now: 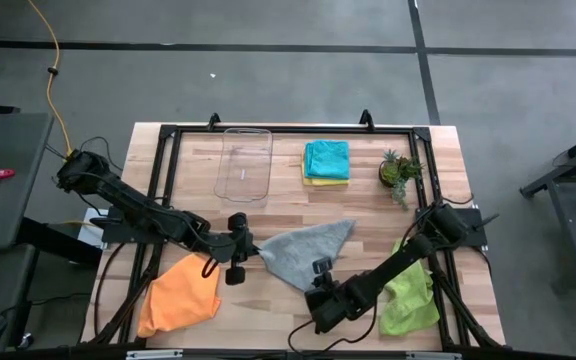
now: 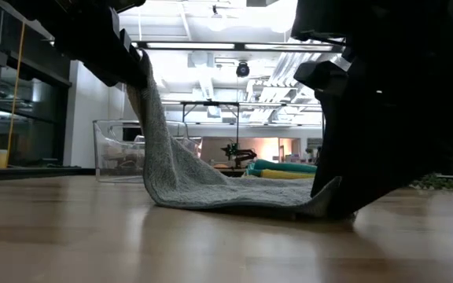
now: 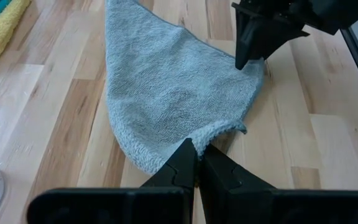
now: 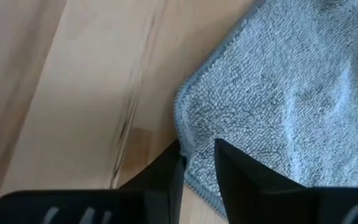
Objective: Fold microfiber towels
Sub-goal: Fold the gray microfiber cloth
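Observation:
A grey towel point(image 1: 303, 250) lies partly spread on the middle of the wooden table. My left gripper point(image 3: 197, 149) is shut on its left corner and holds that corner raised; in the low view the cloth point(image 2: 171, 165) slopes from there down to the table. My right gripper point(image 4: 199, 149) is down at the towel's near corner, closing on its edge. An orange towel point(image 1: 181, 292) lies crumpled at the near left, and a lime green one point(image 1: 408, 290) at the near right under the right arm. A teal towel point(image 1: 326, 158) lies folded on a yellow one point(image 1: 313, 180) at the far side. My left gripper pinches the grey towel's left corner point(image 3: 194, 135) between its two fingers, slanting down from the table's left. That corner is lifted clear, and the cloth hangs from it in a slack slope to the table. My right gripper has the towel's hemmed edge point(image 4: 188, 134) beside the near corner between its two fingers, coming steeply from above. The corner point(image 2: 333, 189) curls up a little against the fingers, and the cloth around it lies on the table.
A clear plastic tray point(image 1: 244, 163) stands at the far side, left of the folded towels. A small potted plant point(image 1: 400, 170) stands at the far right. Bare wood shows between the grey towel and the tray.

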{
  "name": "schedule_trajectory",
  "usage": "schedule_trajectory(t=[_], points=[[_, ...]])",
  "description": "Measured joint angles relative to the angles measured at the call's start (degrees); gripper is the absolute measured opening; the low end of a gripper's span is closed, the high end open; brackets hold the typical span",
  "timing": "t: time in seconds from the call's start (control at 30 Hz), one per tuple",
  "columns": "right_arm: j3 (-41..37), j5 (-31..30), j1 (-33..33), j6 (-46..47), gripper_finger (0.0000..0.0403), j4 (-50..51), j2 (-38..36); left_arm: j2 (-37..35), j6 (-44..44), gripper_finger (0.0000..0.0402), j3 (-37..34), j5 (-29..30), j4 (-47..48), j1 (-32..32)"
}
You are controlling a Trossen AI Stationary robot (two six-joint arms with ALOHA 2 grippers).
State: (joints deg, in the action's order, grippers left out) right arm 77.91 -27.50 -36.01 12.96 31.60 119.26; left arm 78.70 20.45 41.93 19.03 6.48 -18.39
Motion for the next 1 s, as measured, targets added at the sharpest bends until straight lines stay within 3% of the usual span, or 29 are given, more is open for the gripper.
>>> schedule_trajectory(t=[0.63,0.77,0.87,1.0], points=[[2.7,2.6,0.0,-1.1,0.0057,0.5,-0.2,0.0,-0.1,0.0001,0.0,0.2,0.1,0.0],[2.7,1.0,0.0,-0.2,0.0010,1.4,-1.6,0.0,-0.1,0.0001,0.0,0.0,0.2,0.0],[2.7,-1.1,0.3,2.1,0.0009,4.2,-4.6,-0.7,-0.1,0.0001,0.0,-1.7,0.9,0.0],[2.7,-8.3,0.2,4.9,0.0003,10.3,-10.7,-3.8,0.2,0.0001,0.2,-4.6,2.8,-0.2]])
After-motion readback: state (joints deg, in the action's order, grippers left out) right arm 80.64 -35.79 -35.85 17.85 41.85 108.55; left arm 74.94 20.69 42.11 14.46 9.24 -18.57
